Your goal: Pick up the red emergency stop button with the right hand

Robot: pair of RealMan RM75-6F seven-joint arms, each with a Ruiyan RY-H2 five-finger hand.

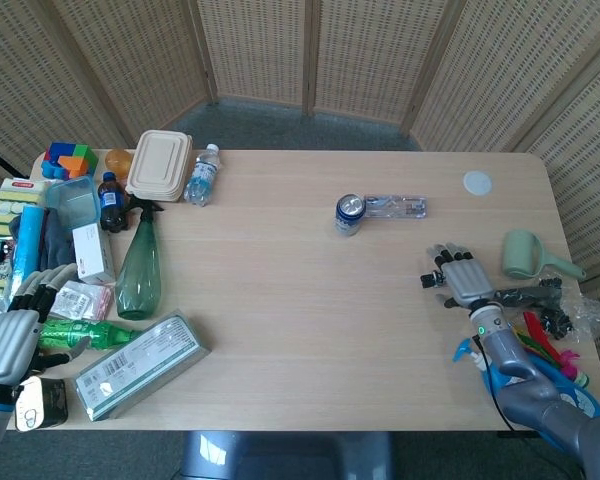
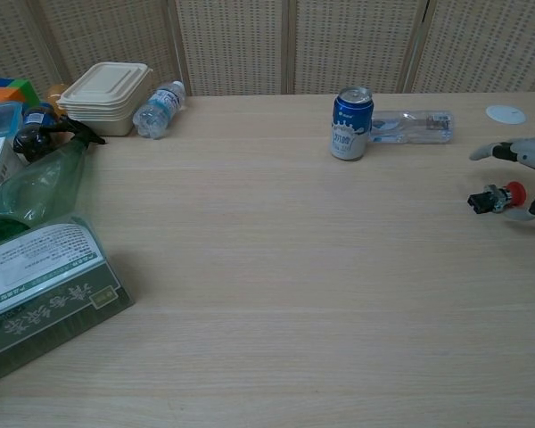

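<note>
The red emergency stop button (image 2: 497, 197) lies on its side on the table near the right edge of the chest view, black body to the left and red cap to the right. My right hand (image 2: 528, 165) hovers over it with fingers spread, one finger stretched out above it and the thumb just beside the red cap; no grip on it shows. From the head camera my right hand (image 1: 461, 278) covers only the button's red cap. My left hand (image 1: 10, 338) rests open at the table's front left corner, holding nothing.
A blue can (image 2: 350, 123) and a lying clear bottle (image 2: 412, 124) stand behind the button, with a white lid (image 1: 477, 182) further back. A green cup (image 1: 527, 253), a black tool (image 1: 526, 295) and colourful items crowd the right edge. Bottles, boxes and a green spray bottle (image 1: 139, 262) fill the left side.
</note>
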